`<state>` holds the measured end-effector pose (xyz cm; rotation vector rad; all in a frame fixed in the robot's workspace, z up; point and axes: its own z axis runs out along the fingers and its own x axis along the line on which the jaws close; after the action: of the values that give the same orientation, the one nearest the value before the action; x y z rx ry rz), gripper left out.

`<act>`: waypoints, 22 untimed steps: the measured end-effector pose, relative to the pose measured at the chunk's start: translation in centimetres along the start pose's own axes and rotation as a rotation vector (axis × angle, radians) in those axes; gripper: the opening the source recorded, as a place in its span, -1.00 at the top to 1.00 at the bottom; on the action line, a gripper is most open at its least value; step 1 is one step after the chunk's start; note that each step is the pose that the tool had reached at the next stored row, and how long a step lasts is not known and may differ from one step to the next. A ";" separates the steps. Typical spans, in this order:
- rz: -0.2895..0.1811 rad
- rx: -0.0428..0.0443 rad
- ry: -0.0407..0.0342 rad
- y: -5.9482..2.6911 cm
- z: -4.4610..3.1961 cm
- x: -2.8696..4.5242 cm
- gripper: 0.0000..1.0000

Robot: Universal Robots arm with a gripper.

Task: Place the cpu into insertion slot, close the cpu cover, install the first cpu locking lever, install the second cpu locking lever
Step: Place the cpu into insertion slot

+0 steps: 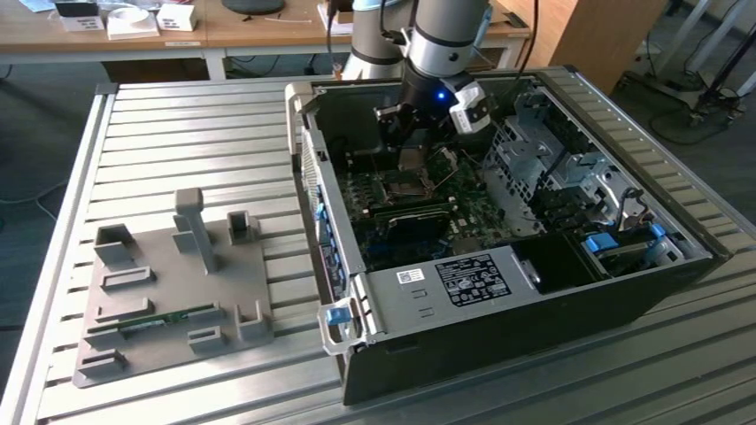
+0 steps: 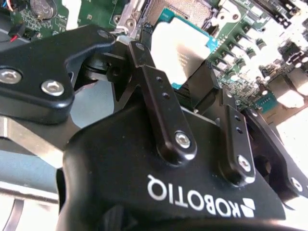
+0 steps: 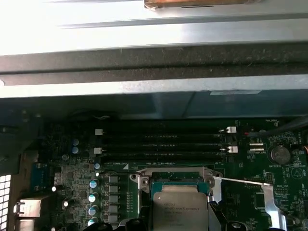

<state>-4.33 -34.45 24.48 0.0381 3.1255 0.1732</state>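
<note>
Right now your gripper (image 1: 405,131) sits in the upper middle of the exterior view, reaching down into the open computer case (image 1: 508,336) over the green circuit board (image 1: 479,208). In the second wrist view its fingers (image 2: 156,91) are clenched on the cpu (image 2: 185,45), one at each side. In the first wrist view you see the chip just over the insertion slot (image 3: 175,176), covering part of it, with the long memory slots (image 3: 163,144) close by.

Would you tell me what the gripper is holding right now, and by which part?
The gripper appears to hold the cpu by two opposite edges, over the insertion slot.
</note>
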 end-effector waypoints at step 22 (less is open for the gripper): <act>0.000 -0.0001 0.0000 -0.12 1.04 0.01 -0.08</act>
<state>-4.33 -34.45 23.43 0.0382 3.1255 0.1732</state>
